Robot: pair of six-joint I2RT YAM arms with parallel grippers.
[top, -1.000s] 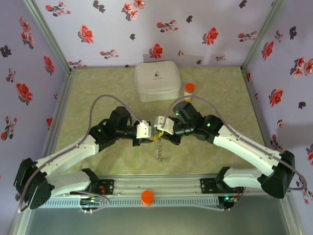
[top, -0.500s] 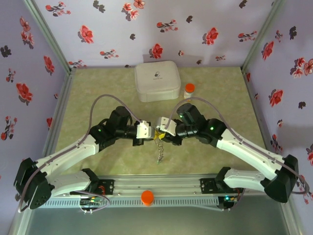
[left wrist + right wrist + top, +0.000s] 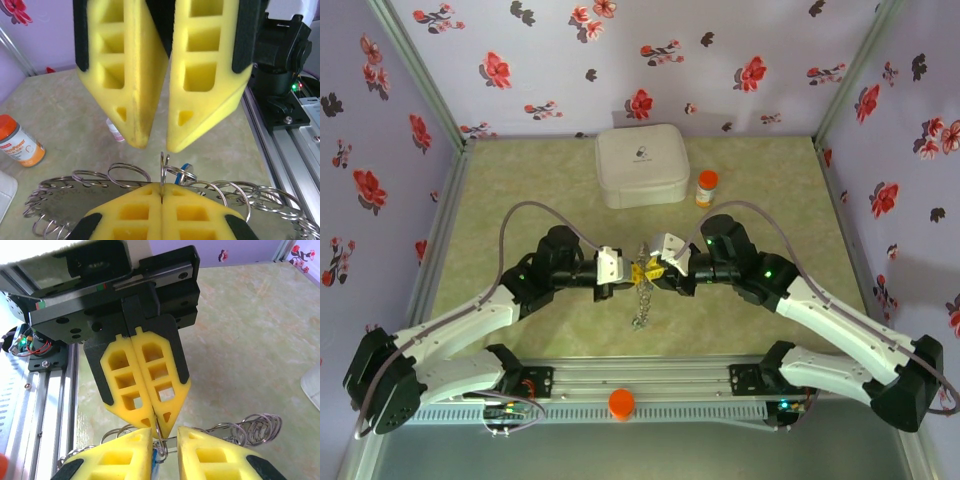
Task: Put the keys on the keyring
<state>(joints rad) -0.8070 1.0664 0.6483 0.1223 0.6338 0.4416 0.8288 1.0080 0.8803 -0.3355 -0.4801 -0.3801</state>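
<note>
— Where is the keyring (image 3: 640,300) now?
— Up off the table (image 3: 520,190), hanging between the two claws near the middle. Its chain-like tail of wire loops dangles toward the near edge.

— What holds it?
— The left claw (image 3: 631,272). In its wrist view the yellow fingers are pressed flat together, with one thin loop of the keyring pinched at their tips.

— And the right claw (image 3: 656,270)?
— It faces the left one tip to tip, with its jaws standing a little apart. The wire runs through the gap, but neither pad grips it.

— Any keys?
— A blue-headed key (image 3: 185,167) sits just beside the pinched loop. Whether it is threaded on, I cannot tell.

— What has changed over the last second?
— The right claw has risen a little and parted its jaws, but the two claws are still nearly touching. The keyring has stayed with the left claw and hangs in almost the same spot. The pill bottle (image 3: 706,187), beside the white square case (image 3: 642,165), now stands clear of the right arm's elbow.
</note>
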